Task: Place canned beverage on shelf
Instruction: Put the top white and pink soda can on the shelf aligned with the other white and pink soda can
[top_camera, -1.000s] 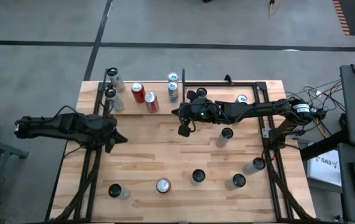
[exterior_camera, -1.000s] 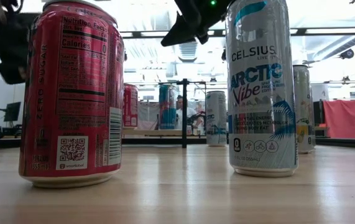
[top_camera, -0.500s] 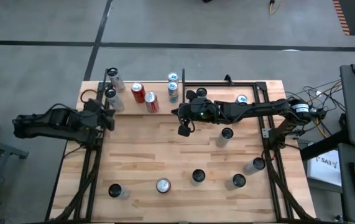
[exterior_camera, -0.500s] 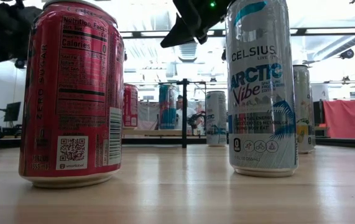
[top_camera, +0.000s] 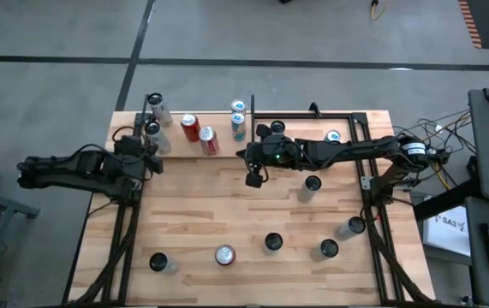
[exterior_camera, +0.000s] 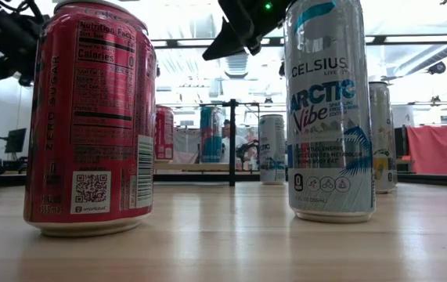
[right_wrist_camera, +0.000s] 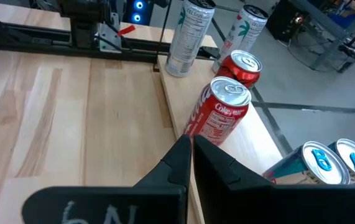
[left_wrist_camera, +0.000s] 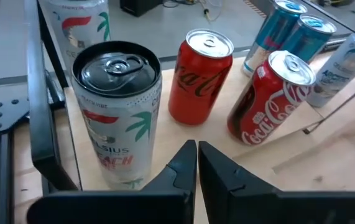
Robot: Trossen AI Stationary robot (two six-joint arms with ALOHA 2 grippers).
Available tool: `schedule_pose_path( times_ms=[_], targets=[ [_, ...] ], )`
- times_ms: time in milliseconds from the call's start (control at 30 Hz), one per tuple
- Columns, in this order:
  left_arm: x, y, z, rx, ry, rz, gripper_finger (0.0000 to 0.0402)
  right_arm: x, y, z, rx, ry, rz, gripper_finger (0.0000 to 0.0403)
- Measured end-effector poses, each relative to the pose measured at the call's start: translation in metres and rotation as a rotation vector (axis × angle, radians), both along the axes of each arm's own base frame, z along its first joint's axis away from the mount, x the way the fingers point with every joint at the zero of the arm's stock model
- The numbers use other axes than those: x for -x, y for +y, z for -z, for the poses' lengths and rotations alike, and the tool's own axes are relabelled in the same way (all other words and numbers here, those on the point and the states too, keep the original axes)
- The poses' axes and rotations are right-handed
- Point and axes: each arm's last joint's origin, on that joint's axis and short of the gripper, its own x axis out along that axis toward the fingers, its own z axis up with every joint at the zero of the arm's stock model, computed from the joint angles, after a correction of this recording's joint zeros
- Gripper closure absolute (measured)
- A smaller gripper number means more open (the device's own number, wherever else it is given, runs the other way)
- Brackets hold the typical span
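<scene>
The shelf (top_camera: 197, 128) is lying along the table's far edge, already carrying several cans. The right gripper (top_camera: 253, 178) is hanging just in front of it, fingers pressed together and empty; the nearest loose can (top_camera: 312, 184) is standing upright beside it, on the side away from the left gripper (left_wrist_camera: 197, 163), also pinched together and empty.

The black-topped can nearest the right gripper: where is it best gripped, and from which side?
Grip the black-topped can on its round wall at mid-height, coming in level from the side facing the right gripper. It stands upright and alone, so that side looks free. The fingers, now shut, must open first.
</scene>
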Motion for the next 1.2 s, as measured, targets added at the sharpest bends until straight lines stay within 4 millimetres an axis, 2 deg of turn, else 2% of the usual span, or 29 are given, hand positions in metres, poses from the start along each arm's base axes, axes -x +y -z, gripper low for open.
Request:
schedule_pose_path(
  times_ms=[467, 1200],
  targets=[
    [-0.023, 0.001, 0.004, -0.082, 0.072, -0.075, 0.0402, 0.000, 0.000, 0.001, 0.006, 0.012, -0.003, 0.0394],
    [-0.033, 0.003, 0.005, -0.125, 0.062, -0.129, 0.0402, 0.000, 0.000, 0.001, 0.000, 0.011, 0.000, 0.0394]
  ],
)
